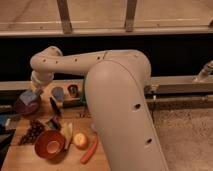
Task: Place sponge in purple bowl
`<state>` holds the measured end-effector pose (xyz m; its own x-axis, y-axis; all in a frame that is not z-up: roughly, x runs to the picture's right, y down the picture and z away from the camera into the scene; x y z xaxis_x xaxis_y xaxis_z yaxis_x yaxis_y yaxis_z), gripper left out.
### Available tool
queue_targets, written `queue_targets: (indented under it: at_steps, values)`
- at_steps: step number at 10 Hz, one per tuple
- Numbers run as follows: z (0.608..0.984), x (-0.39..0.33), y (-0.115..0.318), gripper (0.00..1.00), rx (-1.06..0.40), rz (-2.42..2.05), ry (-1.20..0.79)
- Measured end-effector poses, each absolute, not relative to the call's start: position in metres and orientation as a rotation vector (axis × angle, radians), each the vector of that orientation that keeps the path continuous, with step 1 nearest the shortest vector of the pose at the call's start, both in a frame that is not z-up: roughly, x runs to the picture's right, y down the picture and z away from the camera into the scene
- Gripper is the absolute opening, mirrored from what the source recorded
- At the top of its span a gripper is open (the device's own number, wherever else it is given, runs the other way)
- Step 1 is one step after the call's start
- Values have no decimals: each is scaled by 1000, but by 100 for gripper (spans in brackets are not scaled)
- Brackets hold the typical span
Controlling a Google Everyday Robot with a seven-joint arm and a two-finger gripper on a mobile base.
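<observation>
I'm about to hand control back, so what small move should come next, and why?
Probably open the jaws and let go. The gripper is shut on the sponge, which hangs right over the purple bowl at the table's left edge. Whether the sponge already touches the bowl I cannot tell, so easing down slightly first might be safer.

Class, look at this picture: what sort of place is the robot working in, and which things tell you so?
Probably a kitchen-style test counter: a wooden worktop carrying a purple bowl, an orange bowl, grapes and a carrot. The pincer, shut on the sponge, hangs over the purple bowl.
</observation>
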<state>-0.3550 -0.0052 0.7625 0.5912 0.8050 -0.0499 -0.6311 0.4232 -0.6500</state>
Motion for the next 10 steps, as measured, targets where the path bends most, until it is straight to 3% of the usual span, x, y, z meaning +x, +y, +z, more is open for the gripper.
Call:
queue_targets:
  at_steps: [5,10]
  values:
    - [797,-353,17,0,-739,1000,-292]
    - [818,-391,4,0,-769,986,-350]
